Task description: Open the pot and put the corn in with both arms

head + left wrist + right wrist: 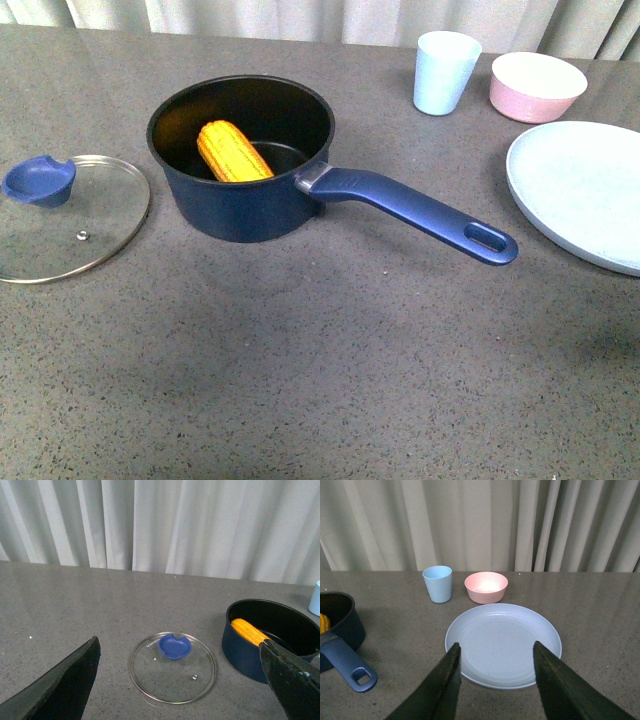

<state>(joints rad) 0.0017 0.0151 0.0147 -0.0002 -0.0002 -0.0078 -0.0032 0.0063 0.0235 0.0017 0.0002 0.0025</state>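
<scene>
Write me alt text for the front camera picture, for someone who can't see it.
A dark blue pot sits open on a grey table with a yellow corn cob leaning inside it, its long handle pointing toward the right. Its glass lid lies flat to the left; a pale blue cup, pink bowl and pale blue plate sit at right.
</scene>
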